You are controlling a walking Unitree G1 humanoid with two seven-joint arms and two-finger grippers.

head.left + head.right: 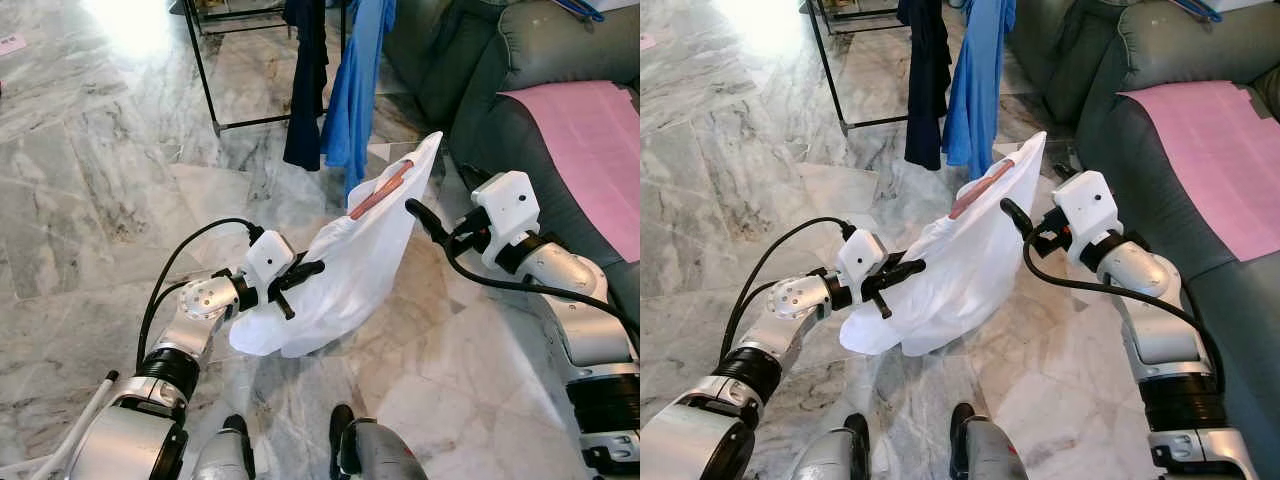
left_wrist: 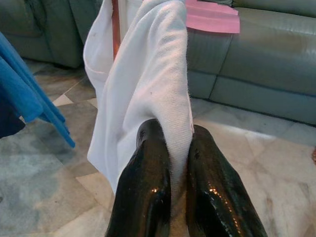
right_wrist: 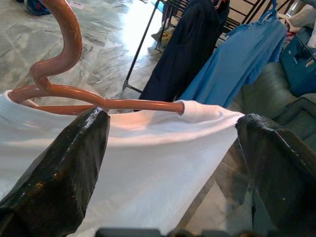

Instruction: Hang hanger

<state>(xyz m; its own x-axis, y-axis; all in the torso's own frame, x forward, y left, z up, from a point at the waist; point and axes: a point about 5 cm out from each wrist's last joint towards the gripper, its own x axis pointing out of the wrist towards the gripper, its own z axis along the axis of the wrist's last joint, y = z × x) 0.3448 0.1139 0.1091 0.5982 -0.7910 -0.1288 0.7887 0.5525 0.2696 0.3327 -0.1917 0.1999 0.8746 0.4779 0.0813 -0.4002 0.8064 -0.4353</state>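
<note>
The left pincer (image 2: 170, 163) is clamped on a fold of the white shirt (image 1: 340, 270); the right pincer (image 3: 173, 148) is spread wide beside the orange hanger (image 3: 118, 104) inside the shirt, above the marble floor (image 1: 80, 230).

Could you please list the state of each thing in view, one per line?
Left gripper: shut on the white shirt.
Right gripper: open, fingers on either side of the hanger, not gripping it.
White shirt: on the hanger, held off the floor.
Hanger: inside the shirt's neck, hook free, not yet on the rack.
Rack: standing, with a dark garment and blue garment hanging.
</note>
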